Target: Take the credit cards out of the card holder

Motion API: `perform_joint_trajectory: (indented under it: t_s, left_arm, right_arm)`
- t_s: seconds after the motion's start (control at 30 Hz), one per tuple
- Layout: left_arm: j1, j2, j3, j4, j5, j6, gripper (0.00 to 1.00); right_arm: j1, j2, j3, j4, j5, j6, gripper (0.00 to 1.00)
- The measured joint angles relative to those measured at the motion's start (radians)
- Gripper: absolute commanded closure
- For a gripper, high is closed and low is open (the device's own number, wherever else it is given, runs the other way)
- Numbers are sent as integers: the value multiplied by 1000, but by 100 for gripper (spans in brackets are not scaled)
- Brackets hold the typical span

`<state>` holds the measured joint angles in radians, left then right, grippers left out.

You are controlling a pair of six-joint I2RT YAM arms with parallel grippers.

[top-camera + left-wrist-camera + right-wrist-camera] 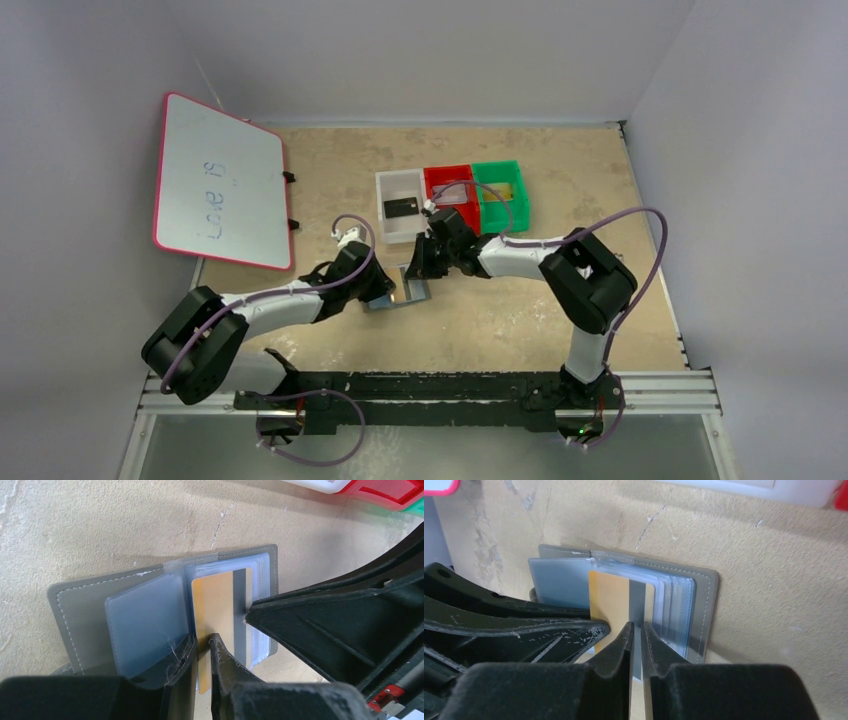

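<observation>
Where the card holder lies opened flat on the worktop, between the two arms, its grey stitched border is seen on every side.

- Leaf toward the left arm: one bluish sleeve; nothing is made out inside it.
- Other leaf: a stack of clear sleeves.
- A gold-yellow card with a dark stripe is seen at the front of that stack. Its near end is carried past the holder's near edge.

Left end effector: jaws standing almost together, only a slit showing. The tips are set on the card's gold part at the near end, and gold is seen through the slit.

Right end effector: the same narrow slit, tips over the dark stripe, just beside the left one.

Whether the card is pinched or merely pressed cannot be told for either.

Outward:
- A white tray is placed near the holder's far edge, with a black card lying in it.
- A red tray and a green tray are set side by side to its right.
- A pink-rimmed whiteboard is set at the worktop's left edge.
- Bare worktop is seen right of the holder and along its near side.
</observation>
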<state>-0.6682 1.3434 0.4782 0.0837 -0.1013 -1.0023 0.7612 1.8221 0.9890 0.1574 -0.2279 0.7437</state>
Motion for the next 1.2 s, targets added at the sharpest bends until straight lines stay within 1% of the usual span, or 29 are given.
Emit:
perform_joint_trajectory:
  t_s: [0.37,0.5,0.77,0.97,1.2]
  left_arm:
    - [0,-1,18,-39,-10,19,100]
    - [0,-2,25,-54,-13,26,97]
    - [-1,-16,32,-75,-20,26,96]
    - [-1,-39,31,-109,-39,27,100]
    - [-1,-43,31,-118,-45,26,98]
  right_arm:
    - [0,8,-22,32,5,28,88]
    - [0,6,-30,43,6,36,89]
    - [0,6,-30,43,5,40,89]
    - [3,6,-30,41,4,42,89]
    - [3,6,-30,40,4,42,90]
